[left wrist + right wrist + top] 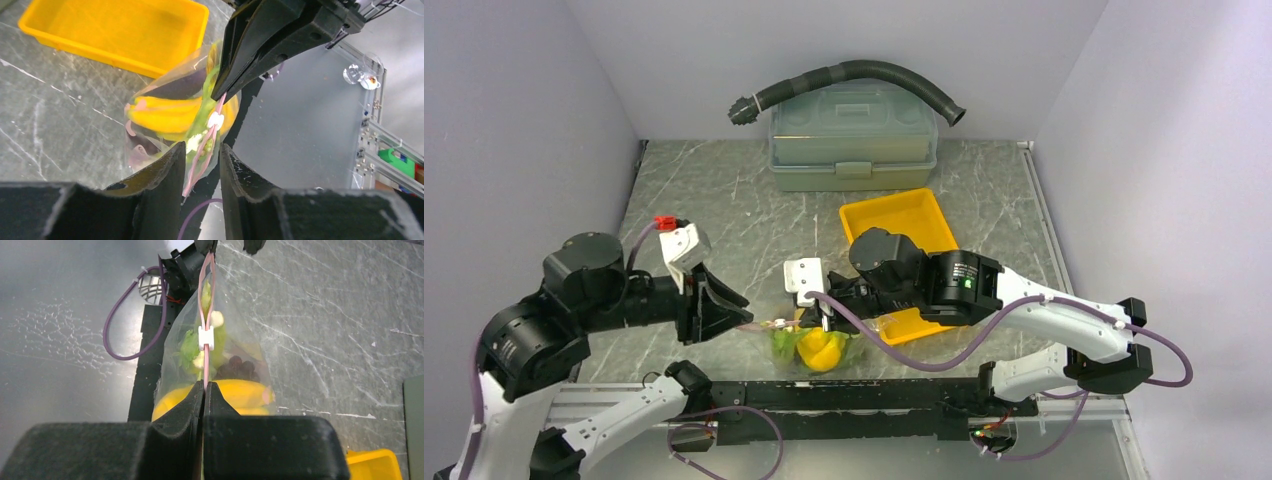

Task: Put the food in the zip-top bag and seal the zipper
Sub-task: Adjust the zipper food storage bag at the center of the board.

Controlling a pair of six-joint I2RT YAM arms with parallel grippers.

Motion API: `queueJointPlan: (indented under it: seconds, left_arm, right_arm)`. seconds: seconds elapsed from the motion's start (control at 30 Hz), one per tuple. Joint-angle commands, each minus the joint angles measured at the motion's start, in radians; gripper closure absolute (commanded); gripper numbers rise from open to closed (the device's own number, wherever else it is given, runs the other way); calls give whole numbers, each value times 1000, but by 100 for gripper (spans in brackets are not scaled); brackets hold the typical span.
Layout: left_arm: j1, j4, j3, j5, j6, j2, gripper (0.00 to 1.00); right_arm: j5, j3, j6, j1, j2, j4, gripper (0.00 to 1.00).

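Note:
The zip-top bag (816, 345) hangs between my grippers near the table's front edge. It holds yellow bananas (165, 114), green pieces (784, 345) and dark grapes (240, 367). My right gripper (204, 384) is shut on the pink zipper (205, 365) just behind its white slider (206, 338). In the top view it (824, 318) is at the bag's mouth. My left gripper (202, 147) is open, its fingers on either side of the zipper's far end (199, 169) without pinching it. In the top view it (742, 320) is left of the bag.
An empty yellow tray (904, 225) lies behind the right arm and also shows in the left wrist view (115, 30). A grey-green lidded box (854, 150) with a black hose (864, 75) on top stands at the back wall. A black rail (854, 395) runs along the near edge.

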Motion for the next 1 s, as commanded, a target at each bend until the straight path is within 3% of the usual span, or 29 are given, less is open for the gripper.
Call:
queueJointPlan:
  seconds: [0.0, 0.6, 0.7, 0.77, 0.97]
  left_arm:
    - [2, -2, -23, 66, 5, 18, 64]
    - [2, -6, -73, 118, 24, 51, 80]
    - [3, -7, -72, 120, 27, 54, 88]
    - [4, -10, -73, 121, 27, 57, 100]
    - [2, -10, -63, 141, 19, 65, 100]
  right_arm:
    - [2, 10, 15, 3, -61, 158, 100]
    - [3, 13, 28, 3, -49, 169, 100]
    - [6, 15, 29, 3, -49, 169, 100]
    - [12, 16, 29, 3, -47, 169, 100]
    - [33, 10, 32, 3, -43, 174, 100]
